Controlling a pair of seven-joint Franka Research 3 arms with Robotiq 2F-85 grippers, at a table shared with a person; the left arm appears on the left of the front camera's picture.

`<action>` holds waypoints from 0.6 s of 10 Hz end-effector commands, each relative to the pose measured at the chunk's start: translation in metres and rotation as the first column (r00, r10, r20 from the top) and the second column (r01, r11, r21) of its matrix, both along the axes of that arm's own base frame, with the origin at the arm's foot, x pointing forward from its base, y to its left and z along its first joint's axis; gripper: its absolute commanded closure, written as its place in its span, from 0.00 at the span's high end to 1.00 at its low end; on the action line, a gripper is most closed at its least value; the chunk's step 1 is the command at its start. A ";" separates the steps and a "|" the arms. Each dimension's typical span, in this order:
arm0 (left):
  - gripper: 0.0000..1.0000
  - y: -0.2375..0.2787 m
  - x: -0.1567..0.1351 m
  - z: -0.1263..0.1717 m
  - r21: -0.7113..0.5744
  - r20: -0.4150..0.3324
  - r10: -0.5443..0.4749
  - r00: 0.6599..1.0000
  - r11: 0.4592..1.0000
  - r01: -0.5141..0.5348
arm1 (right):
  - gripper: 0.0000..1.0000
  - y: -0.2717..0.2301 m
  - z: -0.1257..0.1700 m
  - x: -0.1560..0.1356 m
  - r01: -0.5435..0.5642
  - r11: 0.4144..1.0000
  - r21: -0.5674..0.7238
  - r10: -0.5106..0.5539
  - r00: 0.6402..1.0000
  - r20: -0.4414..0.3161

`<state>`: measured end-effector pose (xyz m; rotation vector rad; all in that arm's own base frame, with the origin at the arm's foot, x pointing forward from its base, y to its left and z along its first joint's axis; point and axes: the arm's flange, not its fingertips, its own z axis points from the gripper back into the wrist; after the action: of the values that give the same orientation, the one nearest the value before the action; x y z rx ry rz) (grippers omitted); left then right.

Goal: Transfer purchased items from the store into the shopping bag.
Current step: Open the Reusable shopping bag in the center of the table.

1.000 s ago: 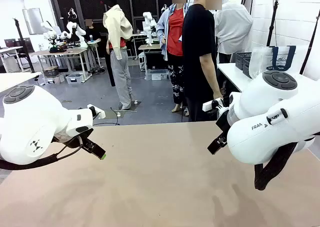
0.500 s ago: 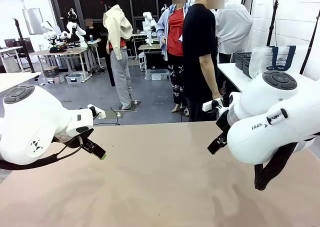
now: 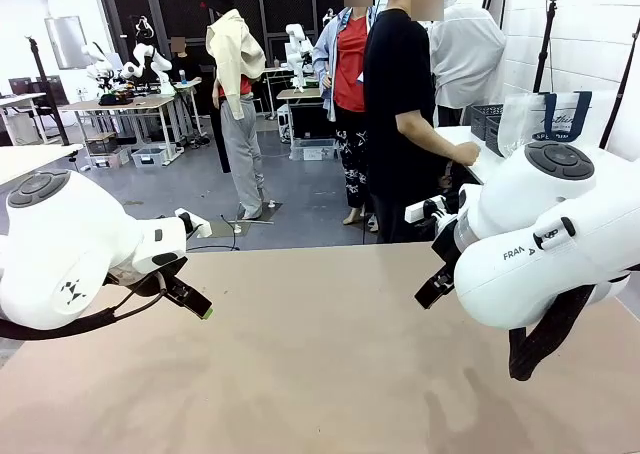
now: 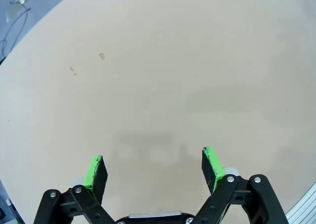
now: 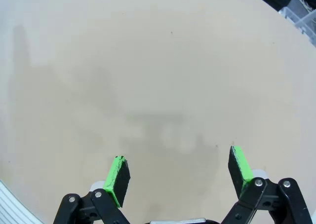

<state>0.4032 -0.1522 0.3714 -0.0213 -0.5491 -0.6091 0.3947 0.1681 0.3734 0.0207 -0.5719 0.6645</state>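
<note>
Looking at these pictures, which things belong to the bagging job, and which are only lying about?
For the job:
- shopping bag
- dark lattice basket, beside the bag on the white side table

Only lying about:
- grey bins under the far workbench
- white crate on the floor

You can read "FRAN" in dark letters on the white shell of the right arm (image 3: 550,249). Lettering on the far-right bag (image 3: 556,122) is too small to make out.
</note>
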 end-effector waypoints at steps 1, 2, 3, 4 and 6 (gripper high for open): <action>1.00 0.001 0.000 0.000 -0.001 0.000 0.002 1.000 1.000 -0.002 | 1.00 0.000 0.000 0.000 0.000 1.000 0.000 0.000 1.000 0.000; 1.00 0.001 0.000 0.000 -0.001 0.000 0.002 1.000 1.000 -0.002 | 1.00 0.000 0.000 0.000 0.000 1.000 0.000 0.000 1.000 0.000; 1.00 0.001 0.000 0.000 -0.001 0.000 0.002 1.000 1.000 -0.002 | 1.00 0.000 0.000 0.000 0.000 1.000 0.000 0.000 1.000 0.000; 1.00 0.001 0.000 0.000 -0.001 0.000 0.002 1.000 1.000 -0.002 | 1.00 0.000 0.000 0.000 0.000 1.000 0.000 0.000 1.000 0.000; 1.00 0.001 0.000 0.000 -0.001 0.000 0.002 1.000 1.000 -0.002 | 1.00 0.000 0.000 0.000 0.000 1.000 0.000 0.000 1.000 0.000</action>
<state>0.4031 -0.1522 0.3714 -0.0213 -0.5491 -0.6092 0.3947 0.1681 0.3734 0.0207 -0.5719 0.6645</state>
